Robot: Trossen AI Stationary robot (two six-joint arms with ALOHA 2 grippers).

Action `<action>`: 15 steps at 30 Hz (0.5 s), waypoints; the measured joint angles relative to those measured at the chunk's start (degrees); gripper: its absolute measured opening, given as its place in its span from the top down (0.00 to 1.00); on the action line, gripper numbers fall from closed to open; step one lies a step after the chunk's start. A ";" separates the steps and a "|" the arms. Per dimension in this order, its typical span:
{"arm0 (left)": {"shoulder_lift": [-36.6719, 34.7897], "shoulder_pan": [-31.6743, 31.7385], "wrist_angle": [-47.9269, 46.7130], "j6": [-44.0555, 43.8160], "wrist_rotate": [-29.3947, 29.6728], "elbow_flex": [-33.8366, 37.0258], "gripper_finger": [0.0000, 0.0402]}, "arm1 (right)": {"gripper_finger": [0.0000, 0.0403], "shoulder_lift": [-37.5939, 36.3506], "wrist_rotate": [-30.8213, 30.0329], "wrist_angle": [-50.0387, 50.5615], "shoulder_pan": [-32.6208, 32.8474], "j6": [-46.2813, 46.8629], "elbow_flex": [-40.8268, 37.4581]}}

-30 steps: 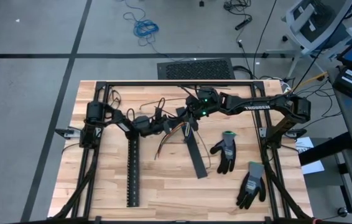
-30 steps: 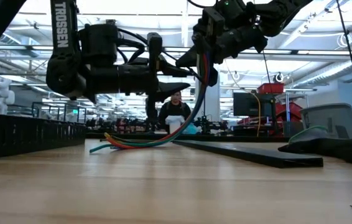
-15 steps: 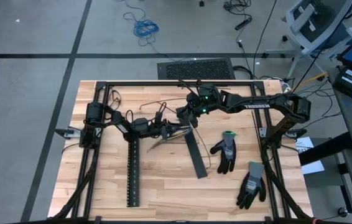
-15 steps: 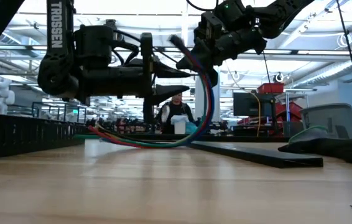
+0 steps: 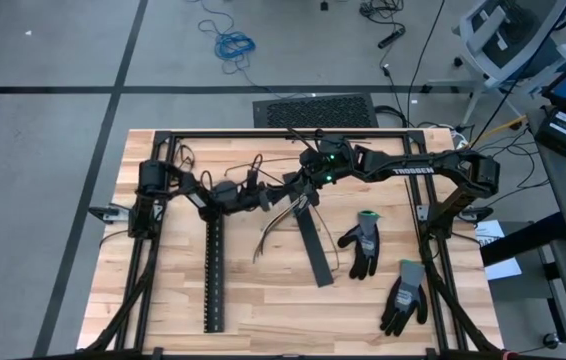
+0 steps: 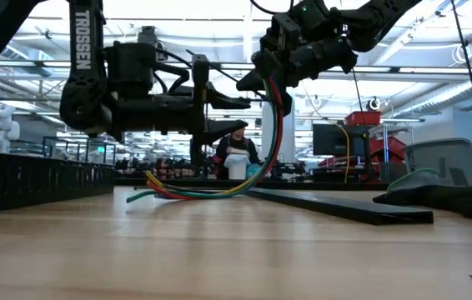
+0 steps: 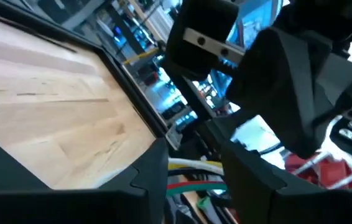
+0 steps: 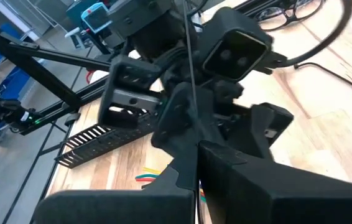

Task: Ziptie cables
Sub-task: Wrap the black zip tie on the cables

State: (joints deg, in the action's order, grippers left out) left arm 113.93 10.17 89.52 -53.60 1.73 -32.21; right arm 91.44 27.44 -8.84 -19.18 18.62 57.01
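One bundle of cables (image 6: pixel 219 187) hangs from the right pincer (image 6: pixel 263 79), clamped on its upper end; the loose ends trail on the worktop (image 5: pixel 263 300) toward 7 o'clock. The left pincer (image 6: pixel 228 112) is spread open beside it. Two gloves (image 5: pixel 363 243) lie at 4 o'clock.

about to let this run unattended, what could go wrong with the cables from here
1. The right claw holds the cables only by their top end; the loose ends lie fanned on the table, so a wire may slip out of the bundle.
2. The left claw sits open very close to the right claw, so the two may collide as it closes in.
3. The trailing ends lie near the flat black strip and could snag on it.
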 joint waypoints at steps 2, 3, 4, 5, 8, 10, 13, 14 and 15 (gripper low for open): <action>0.00 0.07 0.00 -0.22 -2.57 0.00 0.59 | 1.00 0.00 -0.03 -0.02 0.00 -0.03 0.00; 0.00 -0.28 0.00 -0.74 -3.35 0.00 0.57 | 1.00 0.00 -0.04 -0.04 -0.05 -0.21 0.00; 0.00 -0.66 0.02 -1.32 -3.43 0.00 0.55 | 1.00 0.00 -0.02 -0.05 -0.17 -0.35 -0.01; 0.00 -0.96 0.02 -1.58 -3.34 0.00 0.52 | 1.00 0.00 -0.02 -0.07 -0.27 -0.40 0.00; -0.31 -1.86 0.04 -1.58 -2.40 -0.51 0.47 | 1.00 0.00 -0.08 -0.02 -0.40 -0.43 -0.02; -0.44 -2.52 0.07 -1.58 -2.31 -1.12 0.45 | 1.00 0.00 -0.07 -0.07 -0.67 -0.75 -0.02; -0.46 -2.93 0.07 -1.52 -1.36 -2.28 0.44 | 1.00 0.00 -0.06 -0.04 -0.76 -0.73 0.00; -0.65 -2.91 0.07 -1.33 -1.06 -2.80 0.44 | 1.00 0.00 -0.06 -0.08 -0.76 -0.73 -0.01; -0.69 -2.87 0.07 -0.89 -0.72 -3.33 0.44 | 1.00 0.00 -0.08 -0.15 -0.76 -0.71 -0.02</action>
State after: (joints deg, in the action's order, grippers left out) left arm 113.23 7.31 89.58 -54.49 1.01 -35.53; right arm 91.44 27.35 -8.99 -19.94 17.91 57.00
